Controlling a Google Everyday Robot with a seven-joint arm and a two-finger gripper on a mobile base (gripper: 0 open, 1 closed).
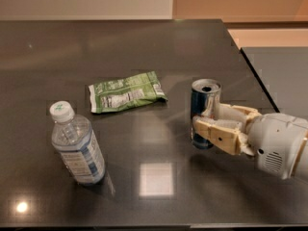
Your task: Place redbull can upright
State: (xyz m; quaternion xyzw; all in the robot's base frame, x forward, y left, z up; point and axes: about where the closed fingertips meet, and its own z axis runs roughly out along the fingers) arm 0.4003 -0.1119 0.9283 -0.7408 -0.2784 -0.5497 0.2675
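The redbull can [204, 99] was held upright just above the dark tabletop [144, 47], just to the right of the green snack bag [126, 91] as the camera saw it, with a clear gap between the two and its silver top with the open tab hole facing up. The gripper [205, 123] reached in from farther right of the snack bag and was closed around the can's lower half, one finger across the near side and the other passing behind. The can's base appeared to be still a little above the tabletop, so the step in hand was likely lowering it to the table. Once the can was down, the fingers should part evenly and only a little, so that neither pad drags the slim can sideways. The arm should then back straight away from the snack bag along its own line, without lifting or twisting, until it was clear of the can. The clear plastic water bottle [77, 146], front-left of the snack bag, was well out of the way.
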